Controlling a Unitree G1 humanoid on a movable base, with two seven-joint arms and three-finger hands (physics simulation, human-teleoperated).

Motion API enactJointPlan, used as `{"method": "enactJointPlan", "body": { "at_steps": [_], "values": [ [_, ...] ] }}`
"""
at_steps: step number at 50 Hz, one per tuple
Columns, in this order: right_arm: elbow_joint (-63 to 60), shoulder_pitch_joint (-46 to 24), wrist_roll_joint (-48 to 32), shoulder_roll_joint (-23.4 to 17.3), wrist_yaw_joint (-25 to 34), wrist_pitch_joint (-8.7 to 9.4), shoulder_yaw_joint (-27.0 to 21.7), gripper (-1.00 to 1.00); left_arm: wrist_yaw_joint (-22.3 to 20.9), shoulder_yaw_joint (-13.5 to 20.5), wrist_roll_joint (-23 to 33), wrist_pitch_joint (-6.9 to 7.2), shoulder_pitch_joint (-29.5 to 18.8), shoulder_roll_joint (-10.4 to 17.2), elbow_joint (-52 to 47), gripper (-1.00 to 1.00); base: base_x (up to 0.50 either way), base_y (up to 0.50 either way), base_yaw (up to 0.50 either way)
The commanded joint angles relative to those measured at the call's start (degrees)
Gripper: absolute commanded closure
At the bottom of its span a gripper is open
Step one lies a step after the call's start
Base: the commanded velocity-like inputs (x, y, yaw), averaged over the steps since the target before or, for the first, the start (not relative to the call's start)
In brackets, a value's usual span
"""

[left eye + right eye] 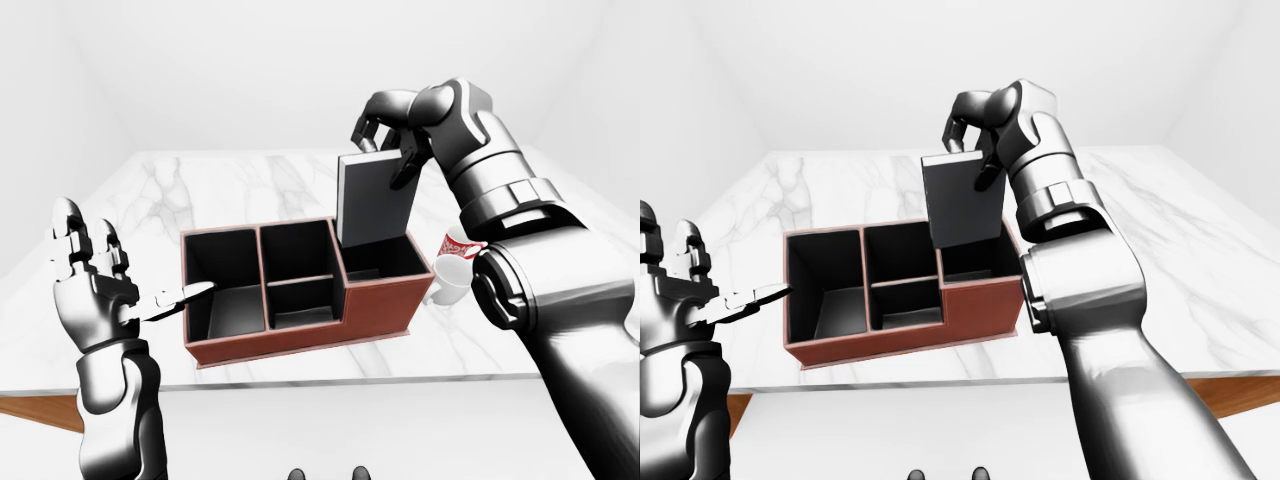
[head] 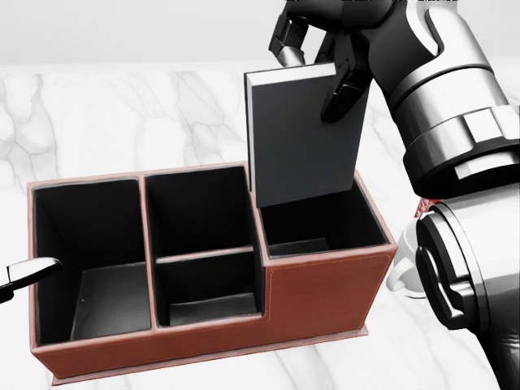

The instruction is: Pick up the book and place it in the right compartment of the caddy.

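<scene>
R hand point(image 2: 325, 57) pinches the top edge of the flat dark-grey hardcover book point(image 2: 302, 134), fingers curled over both faces; book hangs upright, slightly tilted, w/ its lower edge just at the rim of the right compartment of the red-brown leather caddy w/ black lining point(image 2: 325, 296), not yet down inside. L hand point(image 1: 95, 275) is off to the left of the caddy, fingers spread & holding nothing, one fingertip near the caddy's left wall. Red patterned mug point(image 1: 458, 246) & white ceramic mug point(image 1: 448, 284) sit on the white marble tabletop point(image 1: 240, 185) just right of the caddy, mostly hidden behind the R arm.

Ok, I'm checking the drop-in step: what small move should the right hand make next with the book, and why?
Probably a small shift to the right, off the divider, then a short straight descent. The right hand grips the book by its top edge, roughly upright, with its lower edge at the rim of the caddy's right compartment, which looks empty. Lowering before release should seat it inside.
</scene>
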Motion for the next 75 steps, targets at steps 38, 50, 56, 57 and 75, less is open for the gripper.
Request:
{"method": "enactJointPlan", "body": {
  "at_steps": [38, 50, 56, 57, 75],
  "values": [
    [1.8, 2.2, -1.0, -2.5, 0.0, 0.0, -2.4, 1.0, 0.1, 0.0, -0.1, 0.0, -0.1, 0.1, -0.1, -1.0, 0.0, 0.0, 0.0],
    [2.3, 3.9, -0.7, -2.4, 0.0, 0.0, -2.5, 1.0, 0.0, 0.1, -0.2, 0.0, -0.1, 0.1, -0.2, -1.0, 0.0, 0.0, 0.0],
    [2.2, 3.9, -0.5, -2.1, 0.0, 0.0, -2.5, 1.0, 0.0, 0.0, -0.2, 0.0, -0.2, 0.1, 0.0, -1.0, 0.0, 0.0, 0.0],
    [2.2, 3.9, -0.6, -2.1, 0.0, 0.0, -2.4, 1.0, 0.0, 0.0, -0.2, 0.0, -0.2, 0.1, 0.0, -1.0, 0.0, 0.0, 0.0],
    [2.4, 5.5, -0.3, -1.0, 0.0, 0.0, -2.2, 1.0, 0.1, 0.0, -0.2, 0.0, -0.1, 0.1, 0.3, -1.0, 0.0, 0.0, 0.0]
  ]
}}
